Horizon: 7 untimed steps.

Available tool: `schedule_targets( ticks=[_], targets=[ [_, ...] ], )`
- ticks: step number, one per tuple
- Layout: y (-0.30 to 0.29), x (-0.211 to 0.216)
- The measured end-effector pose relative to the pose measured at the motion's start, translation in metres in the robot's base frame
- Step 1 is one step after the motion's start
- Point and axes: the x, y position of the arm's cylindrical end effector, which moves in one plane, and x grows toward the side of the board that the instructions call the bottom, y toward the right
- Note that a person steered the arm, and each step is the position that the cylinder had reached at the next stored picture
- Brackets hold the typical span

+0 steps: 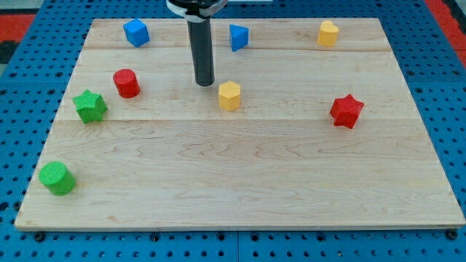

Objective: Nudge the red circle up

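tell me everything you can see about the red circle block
The red circle is a short, glossy, plastic-looking red cylinder standing upright on the wooden board, in its upper-left part. Nothing touches it: the green star sits apart at its lower left, and my tip is well off to its right.

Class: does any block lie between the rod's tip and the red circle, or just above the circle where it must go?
Nothing visible does. My tip stands to the right of the red circle with bare board between. The blue cube sits farther up, apart.
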Motion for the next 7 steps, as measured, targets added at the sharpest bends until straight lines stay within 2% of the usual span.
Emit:
schedule_targets(
  ticks=[2, 3, 4, 6, 7],
  targets=[
    [0.032, -0.002],
    [0.031, 0.0],
    [-0.018, -0.027],
    [-0.169, -0.028],
    [-0.187, -0.02]
  ],
)
